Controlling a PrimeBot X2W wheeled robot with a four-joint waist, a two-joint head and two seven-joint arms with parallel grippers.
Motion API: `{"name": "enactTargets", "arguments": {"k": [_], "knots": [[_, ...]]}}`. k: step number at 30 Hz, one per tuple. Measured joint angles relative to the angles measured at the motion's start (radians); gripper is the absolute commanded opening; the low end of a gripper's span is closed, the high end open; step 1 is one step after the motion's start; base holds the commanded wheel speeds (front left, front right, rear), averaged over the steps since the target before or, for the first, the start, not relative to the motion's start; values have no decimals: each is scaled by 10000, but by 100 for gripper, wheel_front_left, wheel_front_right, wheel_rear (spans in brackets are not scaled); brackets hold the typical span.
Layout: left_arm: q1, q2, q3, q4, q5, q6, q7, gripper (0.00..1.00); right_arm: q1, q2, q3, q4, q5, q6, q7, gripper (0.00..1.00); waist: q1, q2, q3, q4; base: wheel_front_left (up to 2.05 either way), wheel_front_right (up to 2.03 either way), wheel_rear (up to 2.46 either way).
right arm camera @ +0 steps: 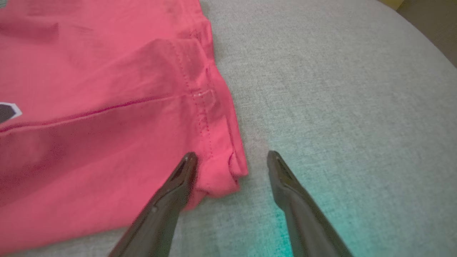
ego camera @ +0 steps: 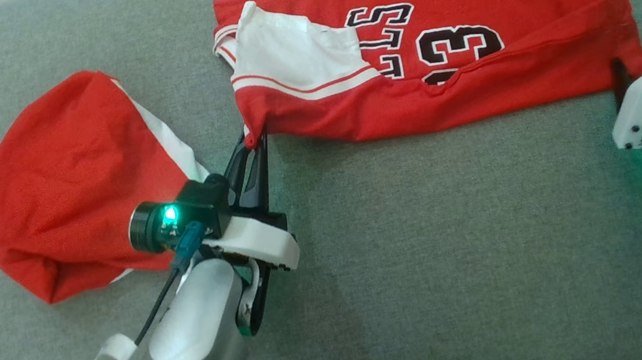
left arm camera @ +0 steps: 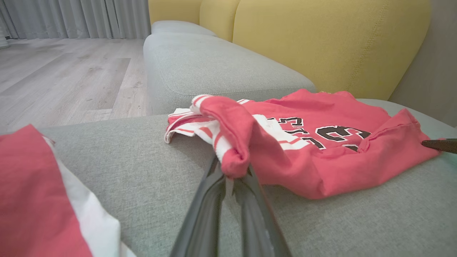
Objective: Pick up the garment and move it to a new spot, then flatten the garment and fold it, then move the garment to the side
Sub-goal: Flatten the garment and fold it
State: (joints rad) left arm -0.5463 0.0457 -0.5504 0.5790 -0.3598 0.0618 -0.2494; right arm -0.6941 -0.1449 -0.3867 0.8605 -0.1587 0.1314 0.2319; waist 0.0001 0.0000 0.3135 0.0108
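Red jersey (ego camera: pixel 470 77) with the black number is lying crumpled on the grey sofa cushion (ego camera: pixel 432 252), and the left gripper (ego camera: pixel 256 142) is clamped on its near left corner, right gripper (right arm camera: pixel 232 157) has its jaws wide apart straddling the near right corner. Another red garment (ego camera: pixel 64 184) sits off to the left.

You're looking at a grey sofa seat (ego camera: pixel 432 252) with yellow back cushions (left arm camera: pixel 321 43) behind it; beyond lie a pale wood floor (left arm camera: pixel 64 78) and grey curtains (left arm camera: pixel 71 18). A separate red-and-white cloth (ego camera: pixel 76 183) lies on the seat's left.
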Motion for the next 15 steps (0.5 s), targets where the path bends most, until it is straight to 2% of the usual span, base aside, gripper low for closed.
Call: {"name": "enactTargets", "arguments": {"k": [4, 5, 6, 7, 15], "knots": [[-113, 0, -10, 0, 0, 8, 0, 0, -386, -316, 211, 640, 52, 0, 8, 100, 0, 0, 89, 57, 0, 0, 0], [-114, 0, -12, 0, 0, 10, 0, 0, -492, -336, 278, 800, 173, 0, 17, 80, -1, 0, 99, 58, 0, 0, 0], [-114, 2, -13, 2, 0, 10, 0, 0, -598, -372, 347, 953, 309, 0, 17, 20, -1, 0, 111, 54, 0, 0, 0], [-114, 6, -17, 8, 0, 12, 0, 0, -674, -449, 500, 1070, 391, 0, 15, 0, -1, 0, 119, 50, 0, 0, 0], [-97, 75, -58, 288, -12, 86, 2, 0, -785, -1032, 1659, 1785, 533, 2, -593, 0, -1, 0, -214, -31, 0, 0, 0]]}}
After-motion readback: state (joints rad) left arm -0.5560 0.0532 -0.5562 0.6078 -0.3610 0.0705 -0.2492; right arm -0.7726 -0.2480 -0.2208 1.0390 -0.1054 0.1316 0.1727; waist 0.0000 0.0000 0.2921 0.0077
